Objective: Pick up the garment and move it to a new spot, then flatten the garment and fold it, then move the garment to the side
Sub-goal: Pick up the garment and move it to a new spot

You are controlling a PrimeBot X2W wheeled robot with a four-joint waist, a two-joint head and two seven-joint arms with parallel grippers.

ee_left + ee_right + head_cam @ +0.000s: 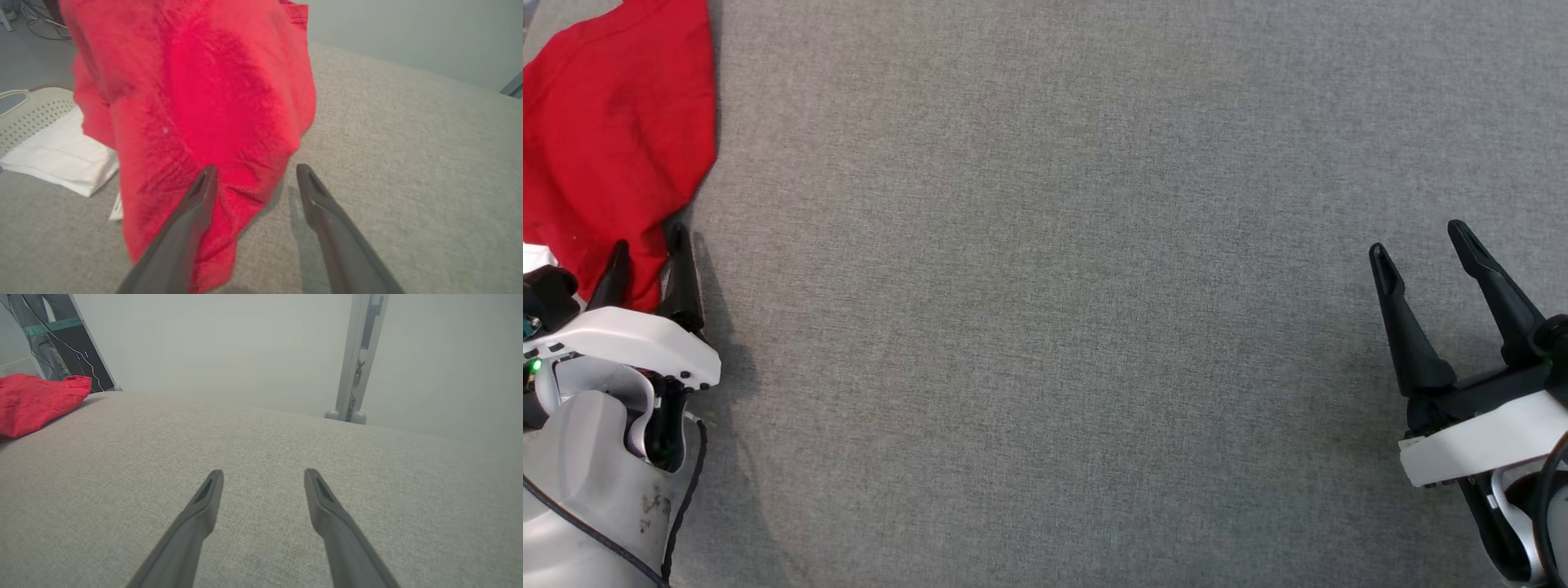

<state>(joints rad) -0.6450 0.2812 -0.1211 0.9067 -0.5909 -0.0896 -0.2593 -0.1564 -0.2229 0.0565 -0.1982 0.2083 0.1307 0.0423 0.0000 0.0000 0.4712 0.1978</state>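
The garment [613, 139], a bright red T-shirt, lies bunched at the far left of the grey fabric surface and also appears as a red heap [196, 106] in the left wrist view and at the left edge [36, 402] of the right wrist view. My left gripper [649, 253] stands open at the garment's near edge, one finger over the red cloth, the other over bare fabric; in its own view [255, 171] a fold of the cloth lies between the tips. My right gripper [1417, 237] is open over bare surface at the far right, nothing between its fingers [263, 473].
A cream perforated basket [28, 114] and a folded white cloth [61, 157] sit left of the garment. A small white label [116, 210] pokes out at the hem. A grey post [357, 355] and a dark stand [77, 355] rise behind the grey surface [1045, 327].
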